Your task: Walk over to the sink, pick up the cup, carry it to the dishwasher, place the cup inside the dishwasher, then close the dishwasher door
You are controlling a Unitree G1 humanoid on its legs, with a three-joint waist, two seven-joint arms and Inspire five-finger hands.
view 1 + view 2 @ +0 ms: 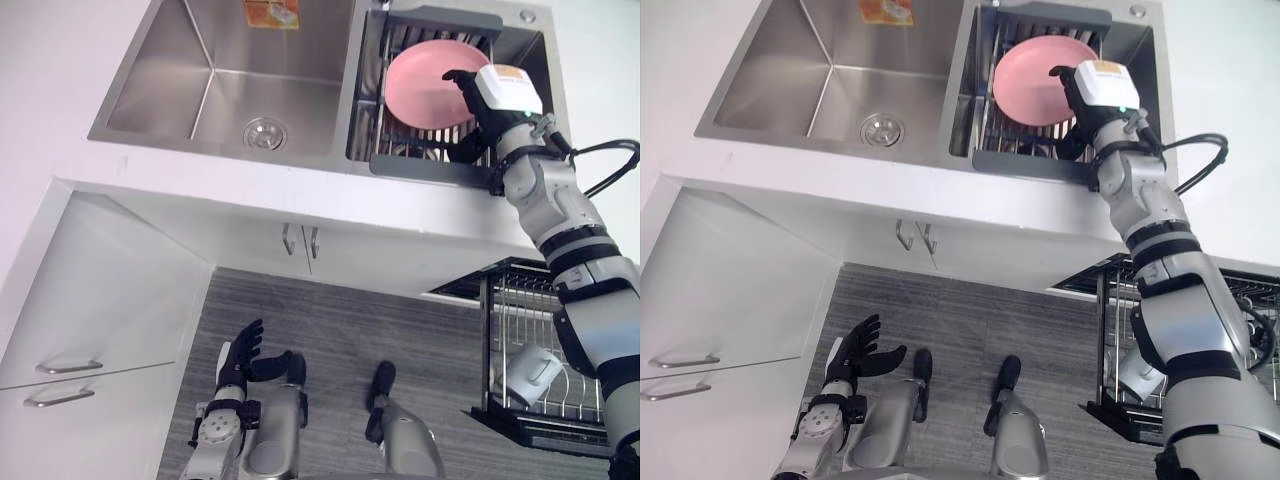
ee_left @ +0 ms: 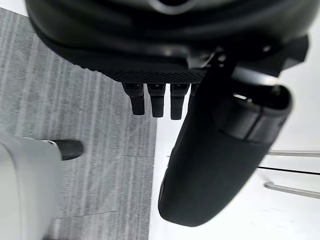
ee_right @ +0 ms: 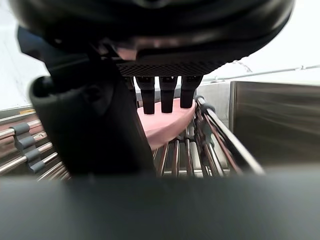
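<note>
A pink plate (image 1: 425,85) stands tilted in the grey drying rack (image 1: 425,167) that fills the sink's right basin. My right hand (image 1: 466,92) reaches over the rack's near rim and starts to close on the plate's right edge. Its fingers (image 3: 167,95) are straight and point at the pink plate (image 3: 165,125), holding nothing. A white cup (image 1: 530,372) lies in the wire basket (image 1: 530,300) of the pulled-out dishwasher at lower right. Down by the floor, my left hand (image 1: 240,355) hangs open with its fingers (image 2: 157,100) spread.
The steel left basin (image 1: 230,80) has a drain and an orange sticker on its back wall. White cabinet doors with metal handles (image 1: 300,240) sit below the counter, and drawers (image 1: 70,367) stand at left. Grey wood-look floor lies between them.
</note>
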